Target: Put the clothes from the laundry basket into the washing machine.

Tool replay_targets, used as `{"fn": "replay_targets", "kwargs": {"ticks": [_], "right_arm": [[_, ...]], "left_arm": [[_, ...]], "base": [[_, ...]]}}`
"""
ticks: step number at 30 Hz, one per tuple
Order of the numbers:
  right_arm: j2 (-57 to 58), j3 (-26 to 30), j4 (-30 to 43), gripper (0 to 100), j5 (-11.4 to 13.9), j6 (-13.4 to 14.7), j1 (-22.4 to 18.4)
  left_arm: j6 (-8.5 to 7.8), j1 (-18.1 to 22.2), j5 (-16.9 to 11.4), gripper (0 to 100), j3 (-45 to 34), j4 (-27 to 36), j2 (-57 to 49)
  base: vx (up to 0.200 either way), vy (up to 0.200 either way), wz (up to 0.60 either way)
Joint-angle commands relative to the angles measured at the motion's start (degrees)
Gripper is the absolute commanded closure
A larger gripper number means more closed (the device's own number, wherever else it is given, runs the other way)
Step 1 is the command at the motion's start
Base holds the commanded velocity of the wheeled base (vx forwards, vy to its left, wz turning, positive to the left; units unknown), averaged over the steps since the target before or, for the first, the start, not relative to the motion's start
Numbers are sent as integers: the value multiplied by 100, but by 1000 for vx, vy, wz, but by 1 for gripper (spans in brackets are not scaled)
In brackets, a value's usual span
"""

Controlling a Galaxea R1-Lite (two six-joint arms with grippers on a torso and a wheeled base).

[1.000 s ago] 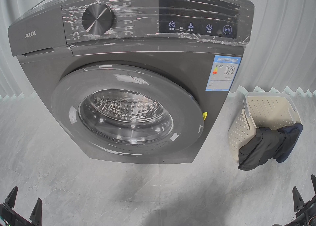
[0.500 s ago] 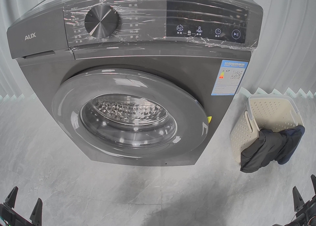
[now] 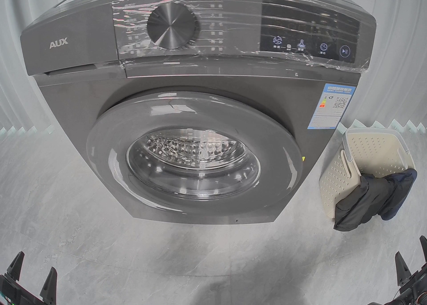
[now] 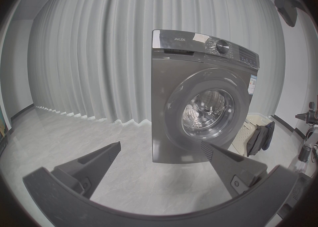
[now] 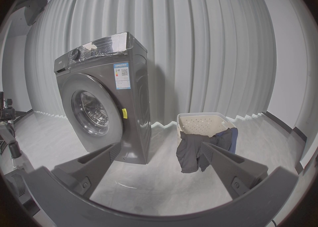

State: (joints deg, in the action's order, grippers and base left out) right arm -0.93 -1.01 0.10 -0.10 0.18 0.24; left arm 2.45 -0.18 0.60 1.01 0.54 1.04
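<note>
a: status, left to right?
b: left gripper [image 3: 36,262] low at near left over the floor [image 3: 133,239]. fingers spread, nothing between them.
a: washer?
b: washing machine [image 3: 200,97] centre, farther back, front facing us. round door [image 3: 111,150] shut, steel drum [image 3: 195,154] visible through the glass. dial [image 3: 172,26] on the upper left of the front, dark touch panel [image 3: 311,34] to its right, plastic film over both. blue label [image 3: 331,106] on the upper right of the front.
a: clothes?
b: not in the machine. laundry basket [image 3: 378,143] sits on the floor just right of the washer, by its front right corner. dark clothes [image 3: 369,197] draped over the basket's near rim, hanging down the outside. a dark blue piece lies on the right, touching the black one.
a: right side?
b: right gripper [image 3: 410,248] low at near right, nearer than the basket, not touching it. fingers spread, holding nothing.
a: background?
b: pleated grey curtain [image 3: 400,30] behind the machine and basket.
</note>
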Motion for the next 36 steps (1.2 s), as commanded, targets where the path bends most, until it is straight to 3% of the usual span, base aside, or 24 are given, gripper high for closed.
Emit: {"fn": "replay_targets", "kwargs": {"ticks": [1,21,30,36], "right_arm": [[93,92,-1,0,1,-1,2],[93,92,8,0,1,-9,-16],[93,92,8,0,1,-18,-16],[93,92,8,0,-8,34,-7]], "left_arm": [[1,1,2,0,-84,-1,-104],[-8,1,2,0,-84,-1,-104],[-8,1,2,0,-84,-1,-104],[-8,1,2,0,-84,-1,-104]], "base": [[0,0,0],[0,0,0],[200,0,0],[0,0,0]]}}
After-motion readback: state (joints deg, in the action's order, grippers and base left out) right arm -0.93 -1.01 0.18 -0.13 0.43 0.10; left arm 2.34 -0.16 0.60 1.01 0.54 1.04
